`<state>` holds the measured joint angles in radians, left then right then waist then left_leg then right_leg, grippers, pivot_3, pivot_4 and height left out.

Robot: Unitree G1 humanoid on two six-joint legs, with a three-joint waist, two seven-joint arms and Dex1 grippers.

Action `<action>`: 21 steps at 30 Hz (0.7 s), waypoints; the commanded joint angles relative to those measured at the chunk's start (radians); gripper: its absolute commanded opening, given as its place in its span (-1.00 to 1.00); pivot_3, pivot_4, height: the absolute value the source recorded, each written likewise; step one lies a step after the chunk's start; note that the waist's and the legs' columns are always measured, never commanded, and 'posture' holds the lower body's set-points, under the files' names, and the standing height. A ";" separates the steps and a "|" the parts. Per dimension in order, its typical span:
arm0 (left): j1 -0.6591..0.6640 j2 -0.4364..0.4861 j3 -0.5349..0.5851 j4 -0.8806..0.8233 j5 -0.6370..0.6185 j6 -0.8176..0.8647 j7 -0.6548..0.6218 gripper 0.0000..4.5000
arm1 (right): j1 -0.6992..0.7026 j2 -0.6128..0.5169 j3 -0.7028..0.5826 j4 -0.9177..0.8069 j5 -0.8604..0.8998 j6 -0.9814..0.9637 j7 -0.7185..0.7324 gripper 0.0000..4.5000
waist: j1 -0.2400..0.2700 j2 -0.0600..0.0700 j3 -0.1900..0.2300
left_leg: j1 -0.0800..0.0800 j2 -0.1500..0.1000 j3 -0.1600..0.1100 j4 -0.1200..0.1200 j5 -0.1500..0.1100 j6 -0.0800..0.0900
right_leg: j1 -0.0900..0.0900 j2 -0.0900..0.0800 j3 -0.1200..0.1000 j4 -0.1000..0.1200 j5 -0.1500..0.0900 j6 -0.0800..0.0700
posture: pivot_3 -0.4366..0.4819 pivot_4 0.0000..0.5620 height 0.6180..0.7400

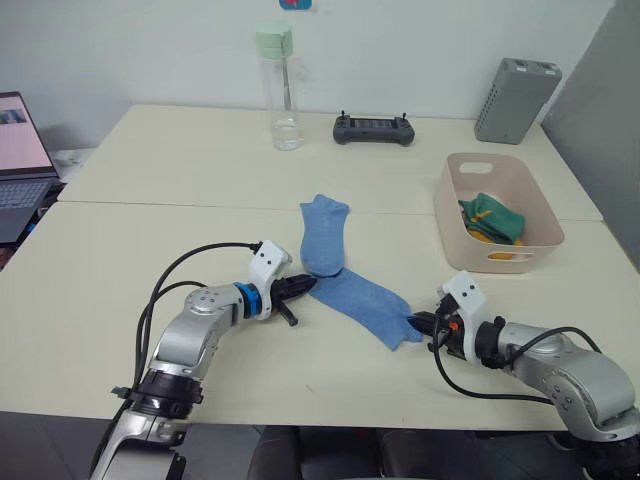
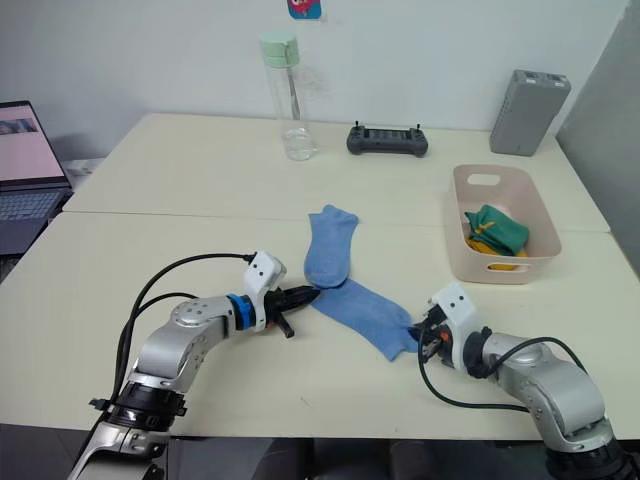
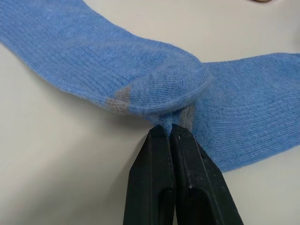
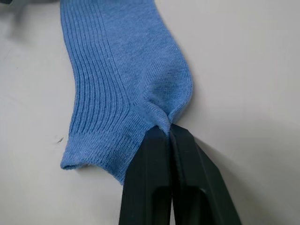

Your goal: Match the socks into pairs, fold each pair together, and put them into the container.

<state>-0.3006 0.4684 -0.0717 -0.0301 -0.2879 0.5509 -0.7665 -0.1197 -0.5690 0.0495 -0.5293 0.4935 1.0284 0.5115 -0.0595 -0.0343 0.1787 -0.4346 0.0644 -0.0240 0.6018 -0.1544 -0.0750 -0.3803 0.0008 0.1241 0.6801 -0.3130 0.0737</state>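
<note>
Left eye view: two light blue socks on the table [image 1: 120, 260], meeting in a V; far sock [image 1: 325, 233] running away from the robot, near sock [image 1: 367, 306] slanting toward the robot's right. Pink container [image 1: 497, 212] well apart to the far right, green and yellow socks already inside.
Right eye view: left gripper [image 2: 304, 296] at the junction of the V; right gripper [image 2: 421, 336] at the near sock's outer end. One gripper at each end of that sock's long axis.
Left wrist view: black fingers [image 3: 159, 154] pressed together, tips pinching fabric where the two socks overlap, by the grey toe patches.
Right wrist view: fingers [image 4: 157, 150] clamped on a puckered fold just beside the ribbed cuff; sock body stretching straight away from the tips.
Likely step: aligning the blue pair. Far sock closer to the left arm; container closer to the right.
</note>
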 commanded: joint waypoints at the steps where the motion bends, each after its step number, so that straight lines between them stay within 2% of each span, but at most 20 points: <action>1: 0.073 0.021 0.068 -0.159 -0.058 0.081 0.039 -1.00 | -0.032 -0.001 0.012 0.009 -0.001 -0.040 0.022 -0.98 | -0.004 0.000 0.000 | 0.000 0.000 0.000 0.000 0.000 0.000 | 0.000 0.000 0.000 0.000 0.000 0.000 | -0.05 -0.47 1.00; 9: 0.346 0.004 0.220 -0.501 -0.171 0.215 0.170 -1.00 | -0.166 0.002 0.111 0.162 -0.059 -0.131 0.092 -0.98 | -0.005 0.000 0.000 | 0.000 0.000 0.000 -0.002 0.000 0.000 | -0.001 0.000 0.000 0.000 -0.001 -0.001 | -0.05 -0.47 1.00; 15: 0.474 -0.019 0.259 -0.595 -0.203 0.217 0.238 -1.00 | -0.225 -0.010 0.164 0.234 -0.089 -0.162 0.147 -0.98 | 0.004 0.000 0.000 | 0.000 0.000 0.001 -0.001 0.000 0.000 | -0.001 -0.001 0.001 -0.001 -0.003 -0.006 | -0.05 -0.47 1.00; 21: 0.486 -0.030 0.214 -0.573 -0.149 0.151 0.278 -1.00 | -0.227 -0.056 0.157 0.237 -0.090 -0.141 0.195 -0.98 | 0.005 -0.001 0.000 | 0.000 0.000 0.001 -0.001 0.000 0.000 | -0.002 -0.001 0.000 -0.001 -0.004 -0.006 | -0.05 -0.47 1.00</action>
<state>0.1903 0.4334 0.1494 -0.5905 -0.4528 0.7349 -0.4931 -0.3386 -0.6085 0.2215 -0.2755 0.4065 0.8829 0.6921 -0.0542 -0.0349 0.1790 -0.4343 0.0640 -0.0231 0.6003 -0.1544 -0.0750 -0.3820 -0.0004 0.1247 0.6792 -0.3165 0.0673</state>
